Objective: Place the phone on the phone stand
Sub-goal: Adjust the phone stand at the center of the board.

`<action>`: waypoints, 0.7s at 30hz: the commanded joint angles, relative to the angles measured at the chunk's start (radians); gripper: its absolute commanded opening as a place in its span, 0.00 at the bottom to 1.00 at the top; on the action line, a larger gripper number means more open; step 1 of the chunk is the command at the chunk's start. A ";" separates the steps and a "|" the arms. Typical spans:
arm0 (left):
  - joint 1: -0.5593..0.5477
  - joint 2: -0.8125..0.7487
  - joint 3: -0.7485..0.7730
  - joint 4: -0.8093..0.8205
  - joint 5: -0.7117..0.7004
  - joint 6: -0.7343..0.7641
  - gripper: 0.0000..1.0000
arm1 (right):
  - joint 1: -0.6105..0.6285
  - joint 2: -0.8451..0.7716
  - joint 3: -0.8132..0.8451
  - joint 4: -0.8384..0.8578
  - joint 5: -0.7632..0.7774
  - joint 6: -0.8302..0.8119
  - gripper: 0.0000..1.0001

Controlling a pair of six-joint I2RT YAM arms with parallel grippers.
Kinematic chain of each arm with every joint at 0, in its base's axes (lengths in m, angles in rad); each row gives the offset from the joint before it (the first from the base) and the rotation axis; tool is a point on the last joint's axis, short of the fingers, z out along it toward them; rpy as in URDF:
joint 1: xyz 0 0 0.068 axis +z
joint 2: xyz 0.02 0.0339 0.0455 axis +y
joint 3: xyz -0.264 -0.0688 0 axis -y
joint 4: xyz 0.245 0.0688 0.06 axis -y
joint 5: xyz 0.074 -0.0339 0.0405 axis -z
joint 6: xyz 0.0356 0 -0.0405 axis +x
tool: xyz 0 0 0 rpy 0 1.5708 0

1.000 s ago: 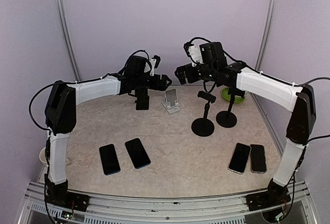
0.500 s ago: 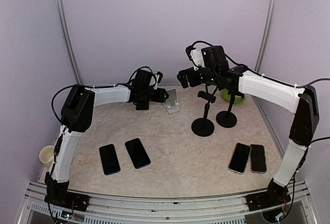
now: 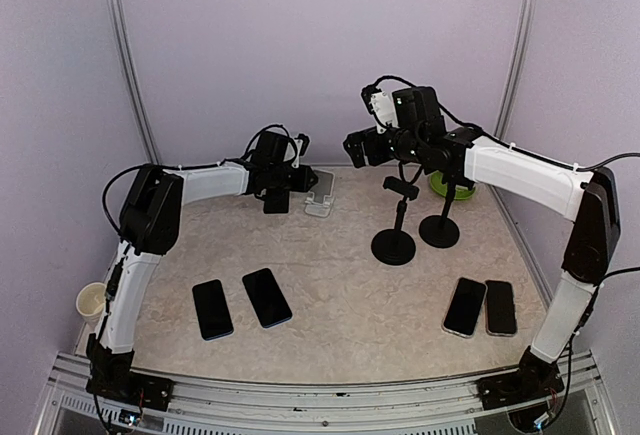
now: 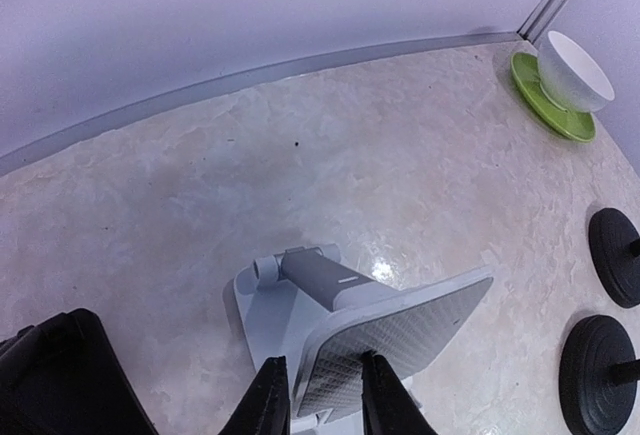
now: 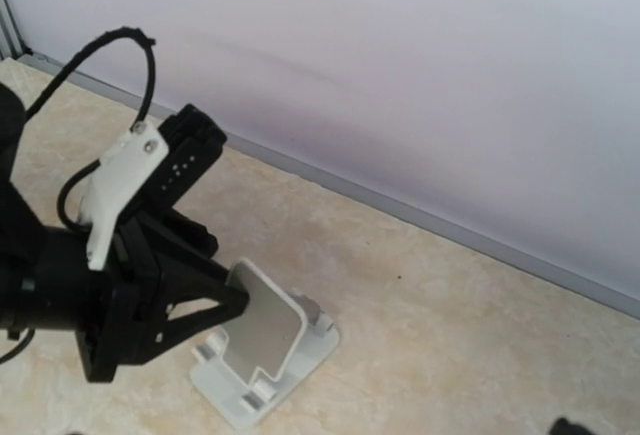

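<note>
The white phone stand (image 3: 321,198) sits at the back of the table, with its tilted back plate (image 4: 400,340) and hinged foot (image 5: 300,360) showing in both wrist views. My left gripper (image 3: 300,184) reaches it from the left. Its black fingers (image 4: 272,400) straddle the plate's left edge, one in front and one behind, shut on it (image 5: 236,301). My right gripper (image 3: 354,146) hovers open and empty above and right of the stand, and its fingertips just show at the bottom edge of its own view. Two phones (image 3: 212,309) (image 3: 267,297) lie flat at front left.
Two more phones (image 3: 464,306) (image 3: 500,307) lie at front right. Two black round-based stands (image 3: 394,245) (image 3: 440,230) stand right of centre. A white cup on a green saucer (image 4: 565,75) is in the back right corner. A paper cup (image 3: 90,300) sits off the left edge.
My left arm has come down and its jaws have narrowed onto the stand's plate. The stand has shifted slightly left. The right arm has barely moved.
</note>
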 commanded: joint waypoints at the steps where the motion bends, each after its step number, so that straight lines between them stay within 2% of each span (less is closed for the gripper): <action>1: 0.003 0.044 0.039 0.023 0.020 0.012 0.24 | -0.004 -0.025 -0.003 0.021 0.000 0.007 1.00; 5: 0.003 0.046 0.041 0.022 0.047 -0.001 0.25 | -0.004 -0.021 0.002 0.019 0.002 0.004 1.00; 9: -0.004 0.031 0.012 0.025 0.062 -0.009 0.31 | -0.004 -0.017 0.006 0.017 0.004 0.003 1.00; 18: -0.003 0.027 -0.017 0.049 0.112 -0.071 0.31 | -0.004 -0.004 0.020 0.011 -0.002 0.004 1.00; 21: -0.001 0.027 -0.031 0.071 0.130 -0.090 0.35 | -0.004 -0.006 0.017 0.013 0.002 0.004 1.00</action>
